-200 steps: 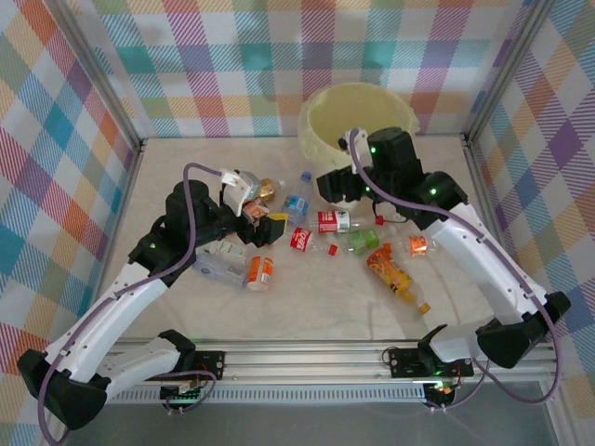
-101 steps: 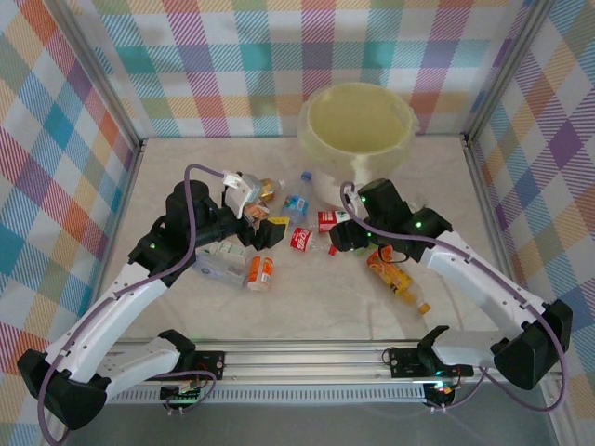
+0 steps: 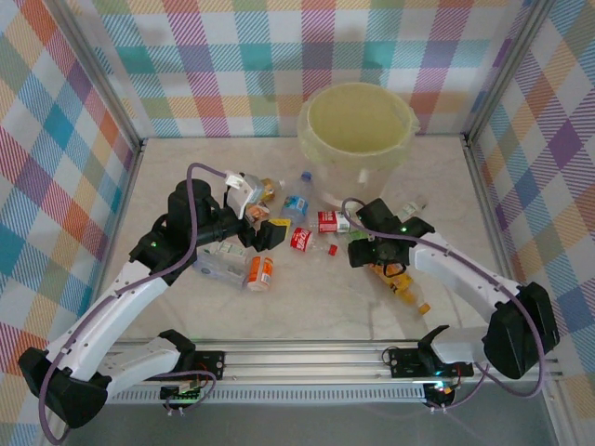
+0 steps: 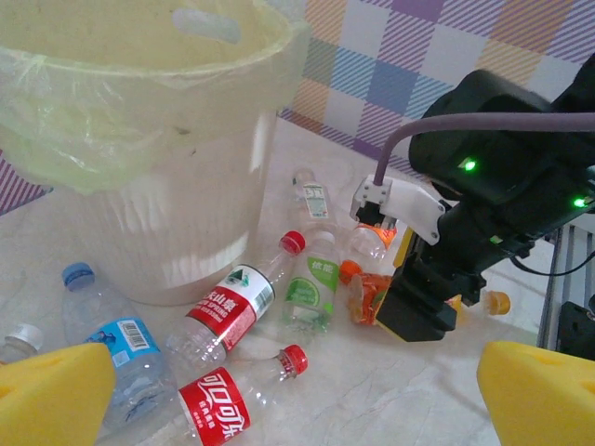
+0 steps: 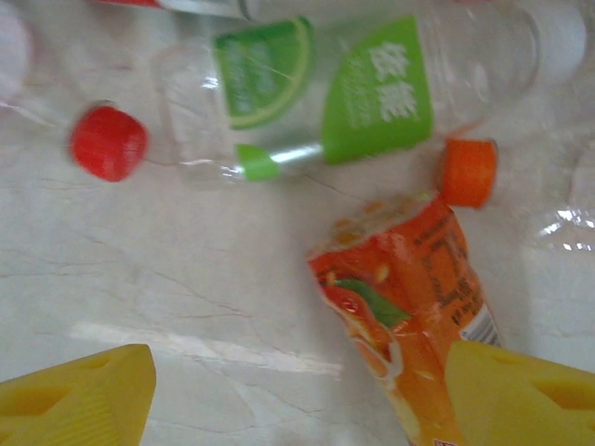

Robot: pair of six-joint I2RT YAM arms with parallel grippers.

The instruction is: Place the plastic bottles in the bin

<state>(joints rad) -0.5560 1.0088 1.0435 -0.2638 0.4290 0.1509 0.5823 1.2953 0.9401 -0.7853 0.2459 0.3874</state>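
The cream bin [image 3: 358, 130] stands at the back of the table, close up in the left wrist view [image 4: 139, 139]. Several plastic bottles lie in front of it: a Coca-Cola one [image 3: 300, 239] [image 4: 209, 404], a red-labelled water bottle [image 3: 330, 221] [image 4: 232, 302], a blue-labelled one [image 3: 296, 204], a green-labelled one [image 5: 325, 93] and an orange-labelled one [image 3: 398, 281] [image 5: 400, 307]. My right gripper [image 3: 364, 253] [image 5: 297, 400] is open, low over the table, the orange-labelled bottle below its fingers. My left gripper [image 3: 265, 232] [image 4: 297, 409] is open above the Coca-Cola bottle.
More bottles lie by the left arm, among them an orange-labelled one [image 3: 260, 271] and a crushed clear one [image 3: 218, 265]. A small clear bottle [image 3: 414, 206] sits right of the bin. A clear bottle with an orange cap [image 5: 468, 172] lies by the green-labelled bottle. Plaid walls enclose the table.
My right arm has swung from beside the bin down towards the orange-labelled bottle, and its jaws have widened. The left arm has stayed put.
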